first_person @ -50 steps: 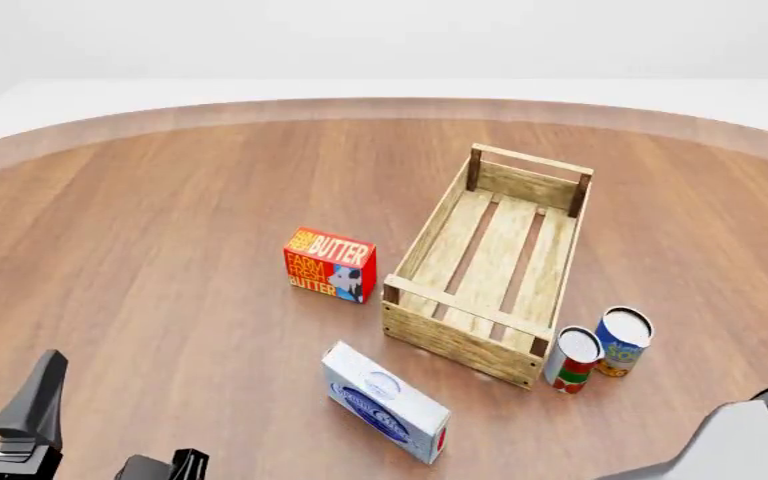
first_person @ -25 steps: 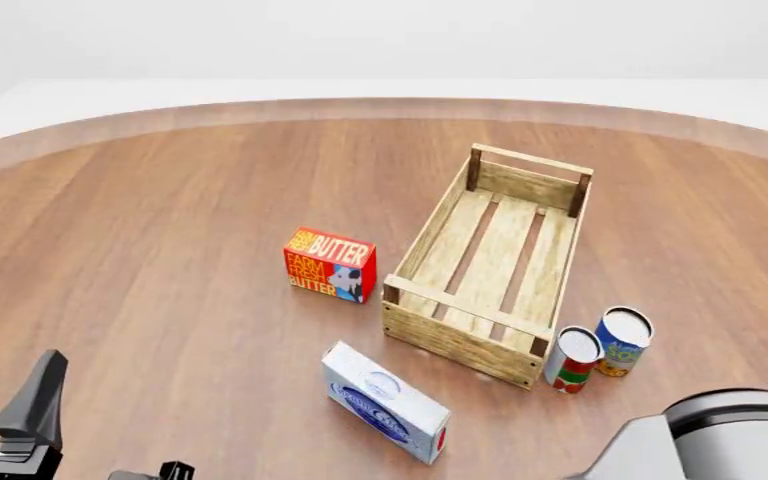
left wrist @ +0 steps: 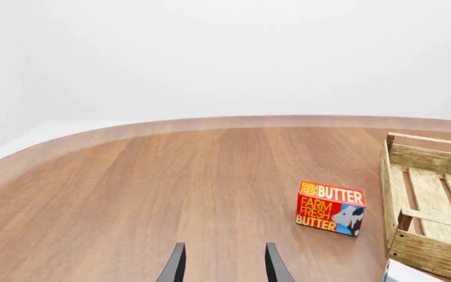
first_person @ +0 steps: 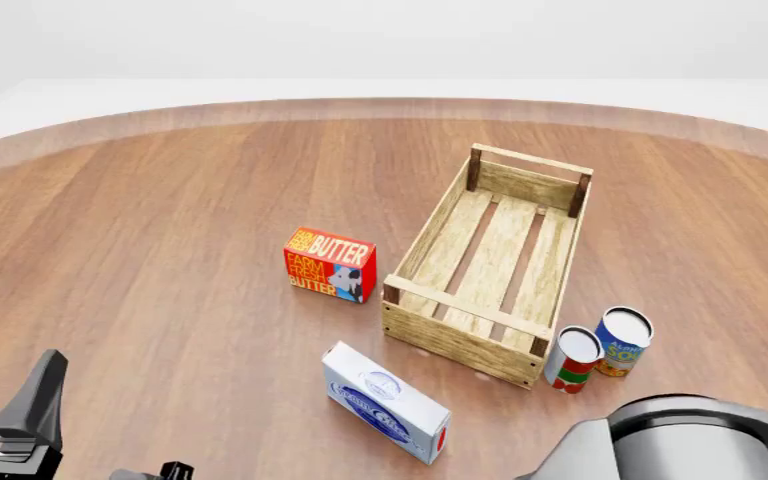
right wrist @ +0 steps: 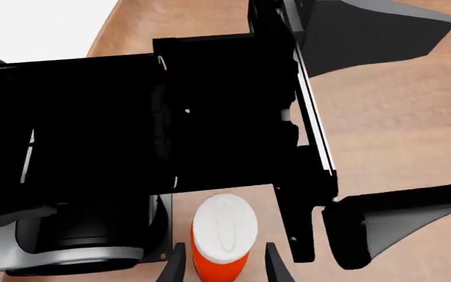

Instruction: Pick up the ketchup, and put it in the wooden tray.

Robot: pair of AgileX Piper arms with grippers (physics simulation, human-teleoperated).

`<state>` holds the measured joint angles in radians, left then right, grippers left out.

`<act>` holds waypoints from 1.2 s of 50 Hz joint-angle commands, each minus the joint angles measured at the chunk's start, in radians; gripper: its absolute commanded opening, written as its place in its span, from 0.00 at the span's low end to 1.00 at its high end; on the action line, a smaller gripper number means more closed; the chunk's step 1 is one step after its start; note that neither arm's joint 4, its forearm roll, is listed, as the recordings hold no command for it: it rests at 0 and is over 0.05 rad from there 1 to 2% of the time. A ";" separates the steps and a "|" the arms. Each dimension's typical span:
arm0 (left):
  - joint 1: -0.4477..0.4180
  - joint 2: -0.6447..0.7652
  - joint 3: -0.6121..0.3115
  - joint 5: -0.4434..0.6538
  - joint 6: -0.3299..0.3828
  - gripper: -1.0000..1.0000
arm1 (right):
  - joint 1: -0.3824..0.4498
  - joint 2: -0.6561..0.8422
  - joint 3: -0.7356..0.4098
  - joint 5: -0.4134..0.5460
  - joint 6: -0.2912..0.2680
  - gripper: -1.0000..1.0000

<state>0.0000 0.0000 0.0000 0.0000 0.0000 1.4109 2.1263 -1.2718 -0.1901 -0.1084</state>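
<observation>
The ketchup (right wrist: 224, 238), low centre of the right wrist view, is being straddled by the right gripper (right wrist: 222, 265), fingers spread; a glancing close could topple it short of the tray (first_person: 491, 262).

The ketchup (right wrist: 223, 239) between the right gripper (right wrist: 221, 265) fingers is cut off below its cap; the front view hides it

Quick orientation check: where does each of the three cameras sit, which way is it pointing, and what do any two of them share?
Front: above and behind the arms, looking down at the wooden tray; the right arm's body fills the near right corner.
Left wrist: behind the left claw, facing across the table to the butter box.
Right wrist: behind the right claw, looking down on the ketchup.
Shared: front and left wrist both show butter box and tray.
</observation>
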 commanded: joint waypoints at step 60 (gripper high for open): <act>0.000 0.000 0.000 0.000 0.000 1.00 | -0.169 -0.289 0.460 -0.181 0.039 0.00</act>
<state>0.0000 0.0000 0.0000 0.0000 0.0000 1.2959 1.9012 -0.8974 -0.3362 -0.0874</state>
